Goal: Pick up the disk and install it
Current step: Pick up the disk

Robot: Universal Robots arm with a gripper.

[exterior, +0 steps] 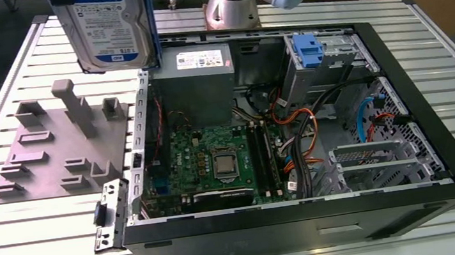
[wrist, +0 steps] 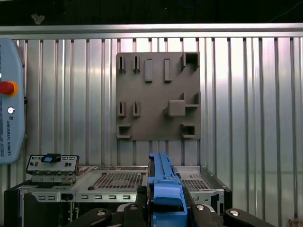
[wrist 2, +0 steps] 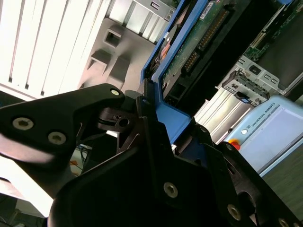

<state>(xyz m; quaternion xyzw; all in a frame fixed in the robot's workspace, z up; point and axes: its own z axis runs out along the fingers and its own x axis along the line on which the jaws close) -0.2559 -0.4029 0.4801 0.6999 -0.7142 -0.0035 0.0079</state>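
Observation:
The disk (exterior: 108, 25), silver-grey with a white and blue label, hangs upright high at the exterior view's left, above the left wall of the open computer case (exterior: 435, 142). In the second wrist view my gripper (wrist 2: 147, 113) is shut on the disk's blue rail (wrist 2: 161, 71), and the drive's circuit board faces the camera. In the first wrist view the black fingers (wrist: 196, 210) clamp the blue tab (wrist: 163, 189) from both sides. The drive cage with a blue latch (exterior: 309, 50) sits at the case's back right.
A grey fixture plate (exterior: 50, 148) with upright posts lies on the slatted table left of the case. Inside the case are a power-supply box (exterior: 194, 73), the motherboard (exterior: 214, 161) and loose cables (exterior: 296, 126). The arm's base (exterior: 235, 4) stands behind the case.

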